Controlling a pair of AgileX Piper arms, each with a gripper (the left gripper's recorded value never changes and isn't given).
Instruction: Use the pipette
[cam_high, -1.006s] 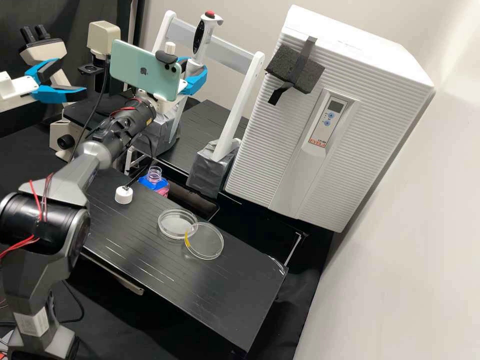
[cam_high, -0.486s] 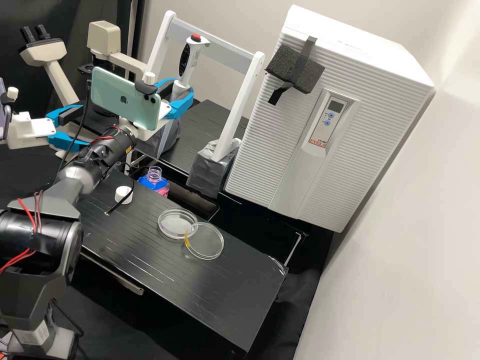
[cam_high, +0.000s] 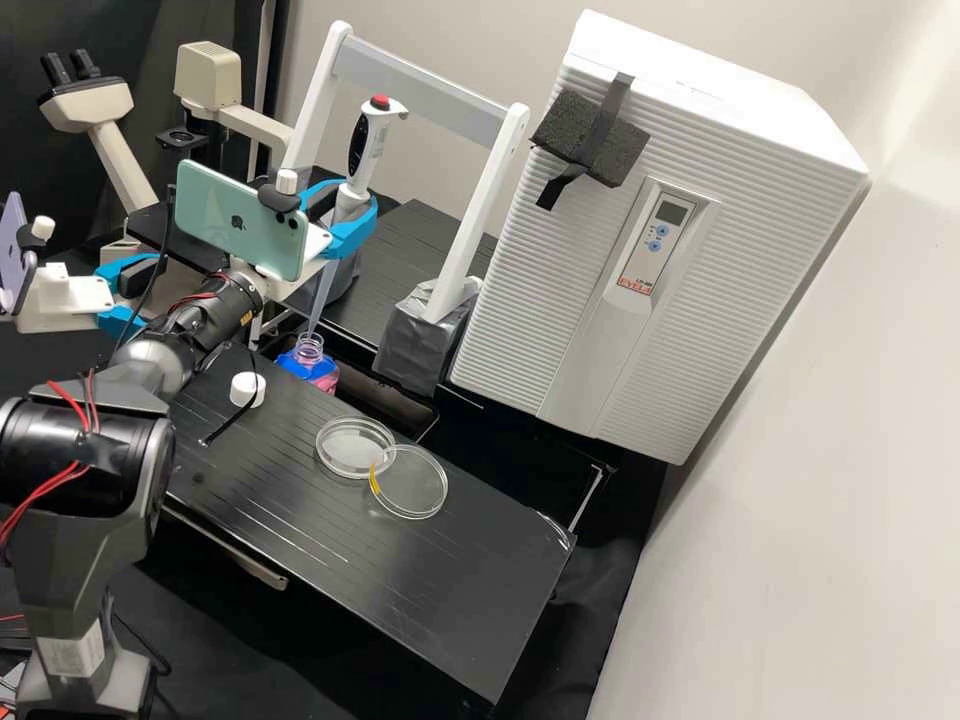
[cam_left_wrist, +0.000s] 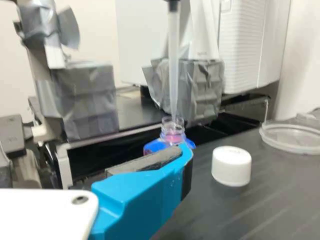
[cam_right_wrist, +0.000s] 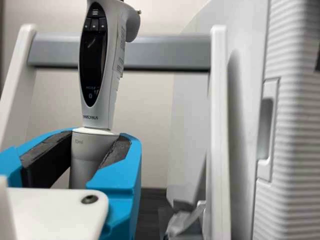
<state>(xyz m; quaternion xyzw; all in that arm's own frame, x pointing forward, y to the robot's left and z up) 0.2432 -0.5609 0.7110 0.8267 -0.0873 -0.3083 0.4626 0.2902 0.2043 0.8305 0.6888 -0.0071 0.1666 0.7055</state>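
Observation:
My right gripper (cam_high: 345, 215) is shut on the lower shaft of a white pipette (cam_high: 362, 140) with a red button, held upright above the bench's back left. The right wrist view shows the pipette (cam_right_wrist: 100, 65) standing between the blue fingers (cam_right_wrist: 120, 165). Its long clear tip (cam_left_wrist: 173, 65) runs down to the mouth of an uncapped bottle (cam_left_wrist: 171, 137) of pink liquid (cam_high: 312, 360). The bottle's white cap (cam_high: 247, 388) lies beside it. My left gripper (cam_high: 118, 292) hangs open and empty to the left of the bottle, one blue finger (cam_left_wrist: 150, 190) close to it.
Two clear petri dishes (cam_high: 353, 445) (cam_high: 408, 482) overlap mid-tray on the black slatted tray (cam_high: 420, 590). Behind stand a white pipette rack (cam_high: 470, 200) with taped feet, a large white ribbed machine (cam_high: 680, 230) on the right, and a microscope (cam_high: 95, 105) at the far left.
The right arm carried the pipette left and down until its tip came over the bottle's mouth. The left gripper drifted right and lower, still open.

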